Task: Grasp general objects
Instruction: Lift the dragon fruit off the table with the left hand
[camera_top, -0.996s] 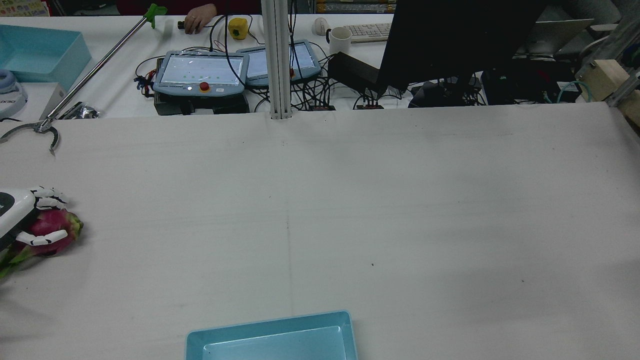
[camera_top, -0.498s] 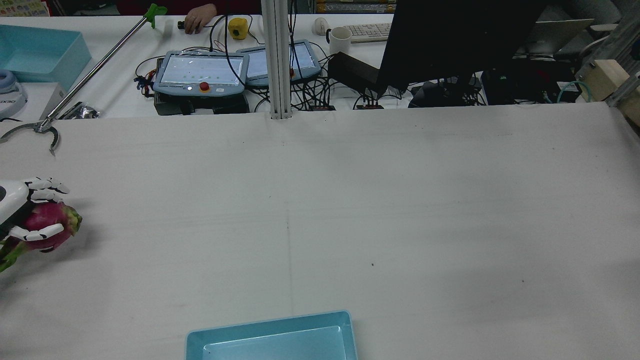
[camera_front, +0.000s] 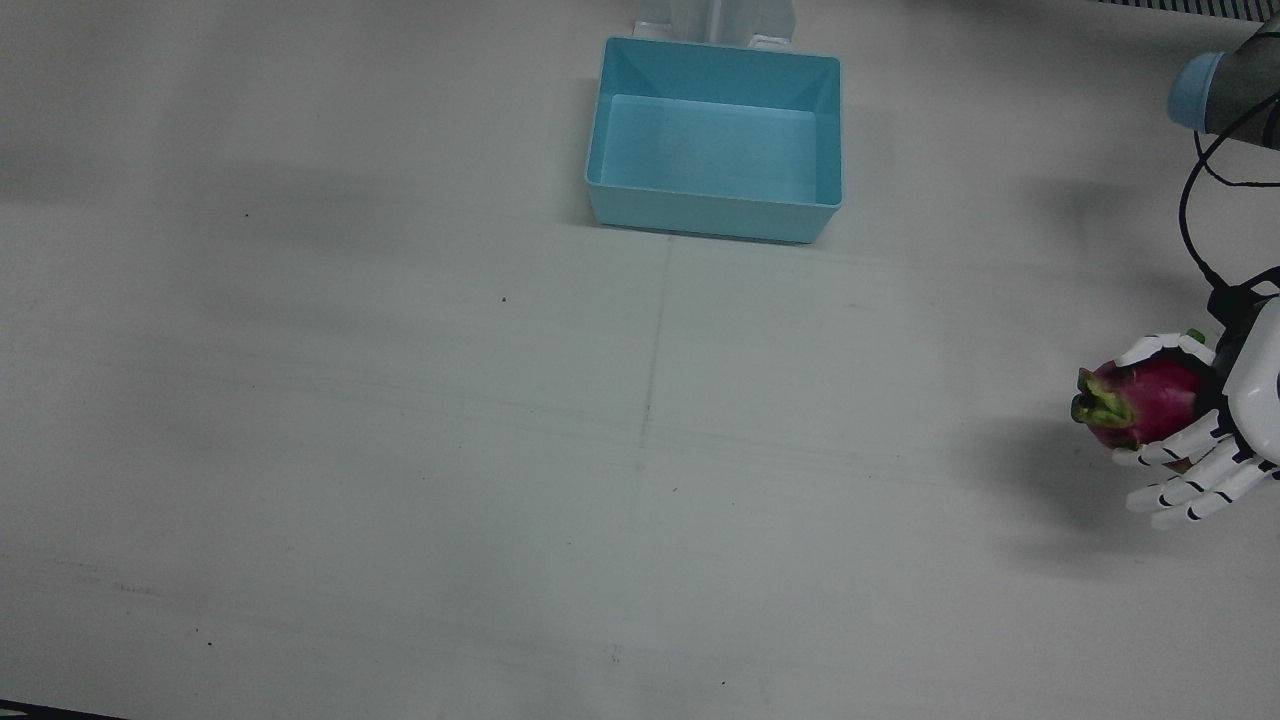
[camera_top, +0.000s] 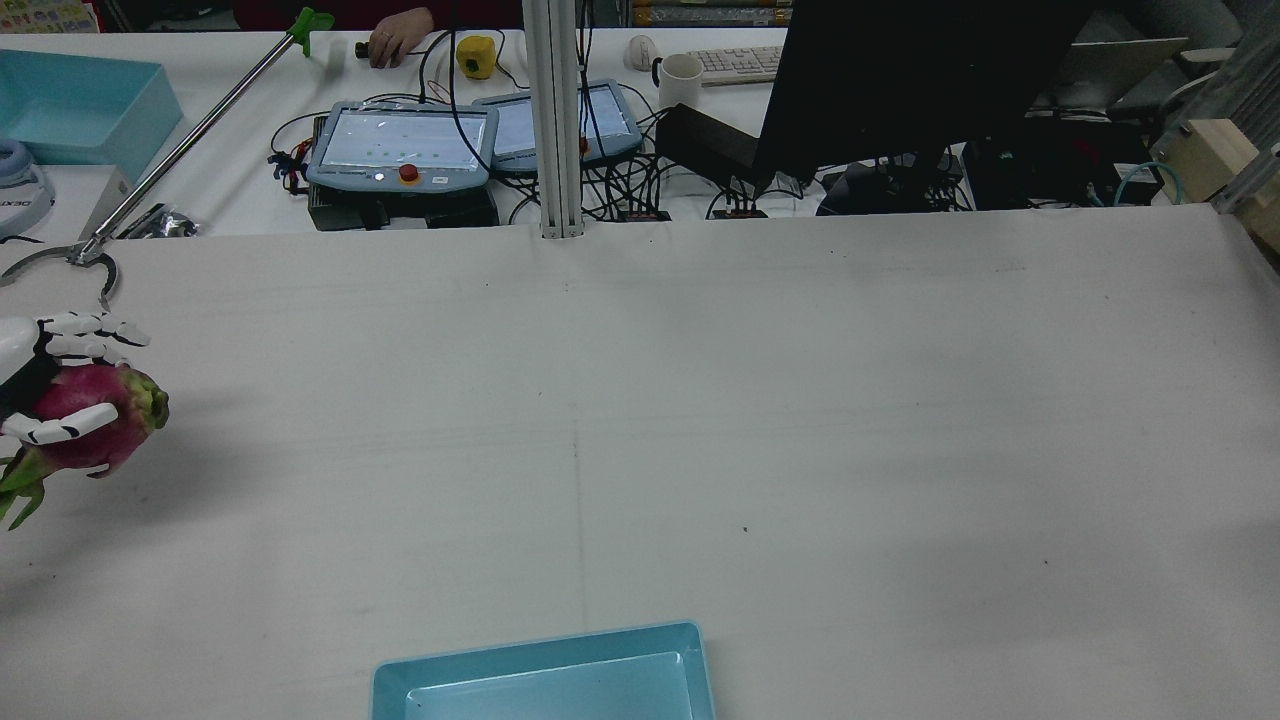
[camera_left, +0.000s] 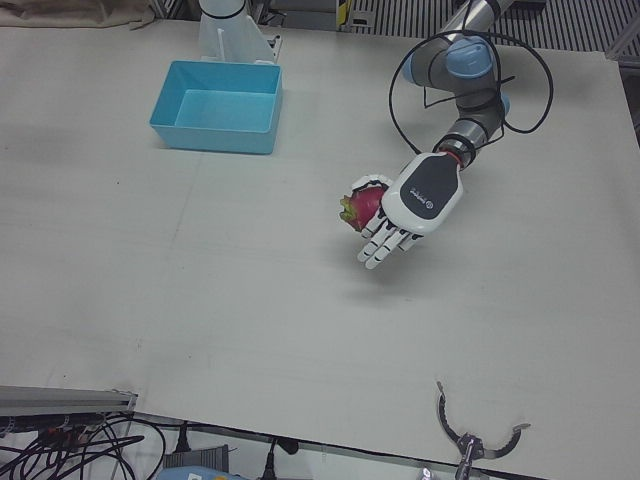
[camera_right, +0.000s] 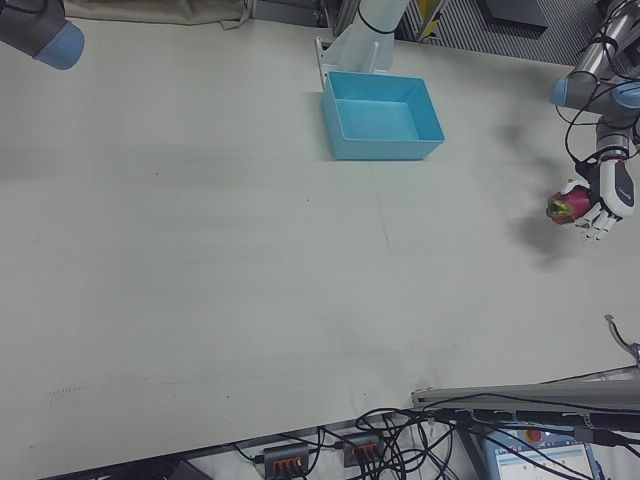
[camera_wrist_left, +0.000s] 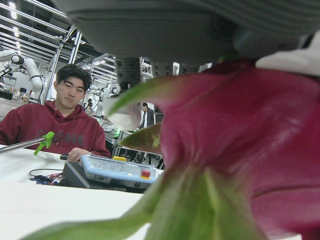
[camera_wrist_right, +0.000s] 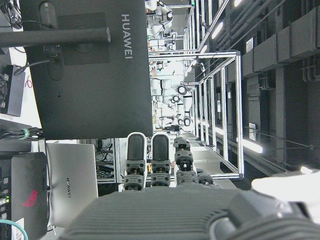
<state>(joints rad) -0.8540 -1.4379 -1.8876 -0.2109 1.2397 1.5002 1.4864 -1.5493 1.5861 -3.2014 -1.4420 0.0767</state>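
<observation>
A dragon fruit (camera_left: 364, 205) is gripped in the left hand (camera_left: 412, 205), fingers wrapped over it, clear of the table (camera_front: 400, 450) at its left edge. Its long axis lies roughly level, the leafy tip pointed away from the palm toward mid-table. The blue bin (camera_front: 715, 140) sits well apart toward the robot's centre; the right hand is open and empty.
</observation>
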